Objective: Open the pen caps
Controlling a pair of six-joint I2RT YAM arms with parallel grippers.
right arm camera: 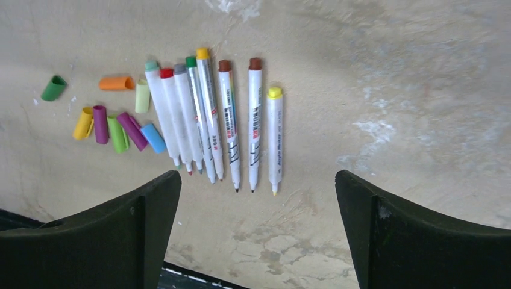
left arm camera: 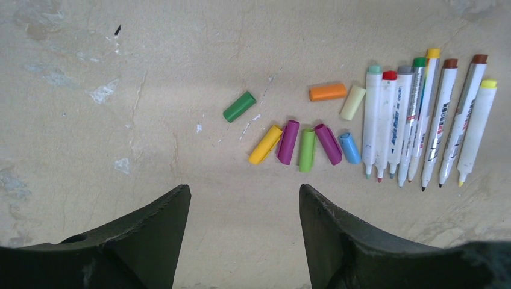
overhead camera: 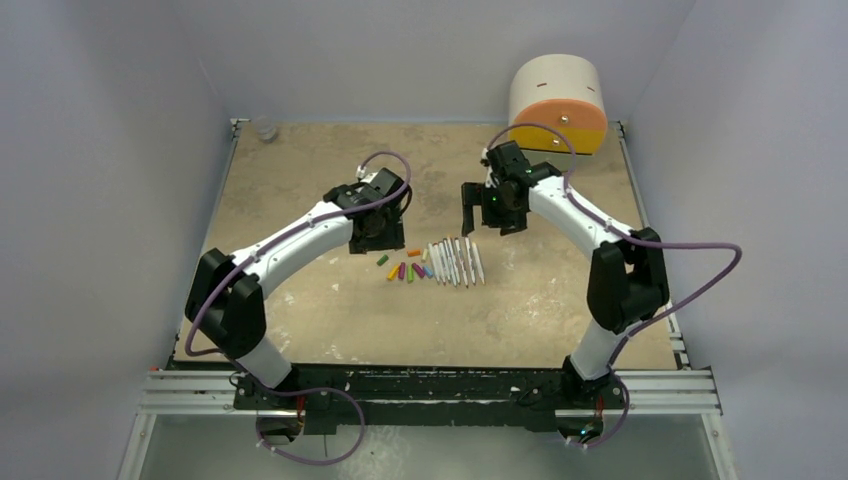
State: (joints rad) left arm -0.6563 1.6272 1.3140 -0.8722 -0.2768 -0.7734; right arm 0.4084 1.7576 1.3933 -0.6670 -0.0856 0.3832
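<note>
Several white-barrelled pens [left arm camera: 422, 120] lie side by side in a row on the table, their tips bare. The same pens [right arm camera: 211, 114] show in the right wrist view and at mid-table [overhead camera: 456, 262] from above. The pen caps lie loose left of the row: green [left arm camera: 239, 106], orange [left arm camera: 328, 91], pale yellow [left arm camera: 352, 102], yellow [left arm camera: 265, 144], two magenta [left arm camera: 288, 142], light green [left arm camera: 307, 150] and blue [left arm camera: 349, 148]. My left gripper [left arm camera: 244, 189] hangs open above the table near the caps, holding nothing. My right gripper [right arm camera: 258, 176] stands wide open above the pens, also holding nothing.
A round cream-and-orange drawer unit [overhead camera: 557, 103] stands at the back right corner. A small clear cup [overhead camera: 265, 128] sits at the back left corner. Grey walls close in the table on three sides.
</note>
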